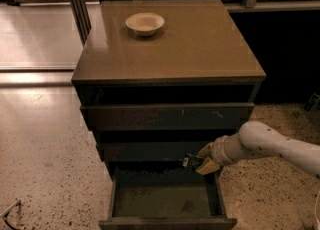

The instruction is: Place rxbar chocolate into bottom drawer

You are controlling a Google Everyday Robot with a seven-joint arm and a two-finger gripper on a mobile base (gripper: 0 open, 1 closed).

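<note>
The bottom drawer (165, 201) is pulled open, showing its dull greenish-brown floor with nothing lying on it. My gripper (205, 161) reaches in from the right on a white arm and sits just above the drawer's back right corner, in front of the middle drawer. It is shut on the rxbar chocolate (190, 161), a small black bar with white markings that sticks out to the left of the fingers, held above the drawer and apart from its floor.
A round cream bowl (145, 23) sits on the cabinet top (200, 49) at the back left. The two upper drawers (167, 116) are closed or nearly so. Speckled floor surrounds the cabinet; a dark wall area lies to the right.
</note>
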